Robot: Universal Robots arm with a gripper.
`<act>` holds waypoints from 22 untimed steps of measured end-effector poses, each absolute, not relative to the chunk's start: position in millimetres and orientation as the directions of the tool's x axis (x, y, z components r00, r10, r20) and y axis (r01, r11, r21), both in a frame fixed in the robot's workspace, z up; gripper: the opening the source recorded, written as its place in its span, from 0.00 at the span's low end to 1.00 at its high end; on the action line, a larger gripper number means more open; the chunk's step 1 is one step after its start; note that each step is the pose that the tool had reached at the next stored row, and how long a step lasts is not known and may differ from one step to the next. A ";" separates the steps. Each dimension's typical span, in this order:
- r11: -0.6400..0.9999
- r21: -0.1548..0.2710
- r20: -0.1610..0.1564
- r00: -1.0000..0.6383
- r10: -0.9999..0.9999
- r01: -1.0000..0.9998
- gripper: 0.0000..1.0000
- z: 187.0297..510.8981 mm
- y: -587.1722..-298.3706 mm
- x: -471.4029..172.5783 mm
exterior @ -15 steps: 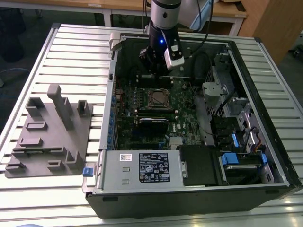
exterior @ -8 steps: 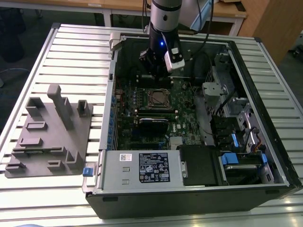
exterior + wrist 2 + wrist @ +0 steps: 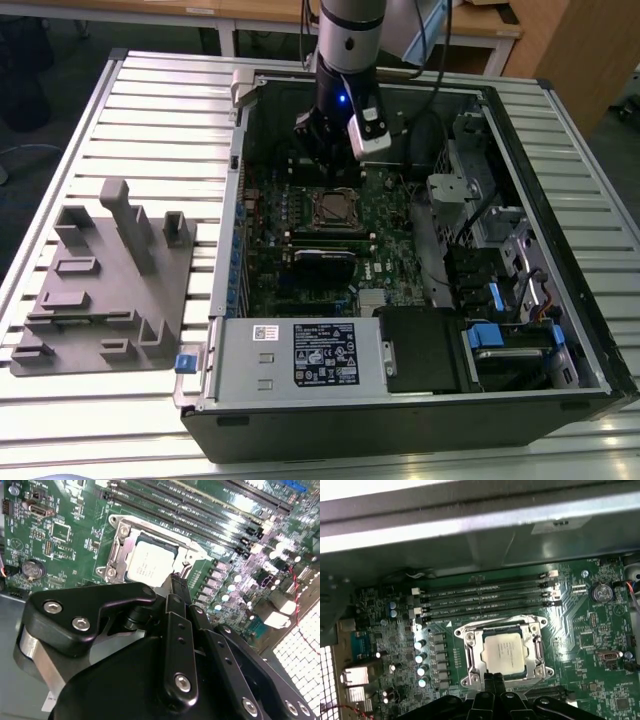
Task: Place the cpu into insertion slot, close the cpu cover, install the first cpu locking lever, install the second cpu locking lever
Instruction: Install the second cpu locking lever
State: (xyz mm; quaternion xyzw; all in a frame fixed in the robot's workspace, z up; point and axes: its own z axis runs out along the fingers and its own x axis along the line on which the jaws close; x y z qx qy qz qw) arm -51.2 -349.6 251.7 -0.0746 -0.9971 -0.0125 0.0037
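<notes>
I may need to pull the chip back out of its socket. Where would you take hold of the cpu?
Probably by two opposite edges of the cpu, coming straight down from above. It lies flat in the insertion slot, framed by the cpu cover, so only its top face is exposed.

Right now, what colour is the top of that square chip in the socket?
Dull silvery-grey, on the flat square metal-topped chip, clearest in the first wrist view.

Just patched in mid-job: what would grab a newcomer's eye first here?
The open computer case on the slatted table, with the arm reaching down into it. On the green board, the cpu sits in the insertion slot, the cpu cover down around it. The gripper hovers at the slot's edge.
</notes>
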 end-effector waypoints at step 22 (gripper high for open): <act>0.989 0.024 0.009 -0.989 0.148 0.148 0.11 248.5 -373.0 -46.7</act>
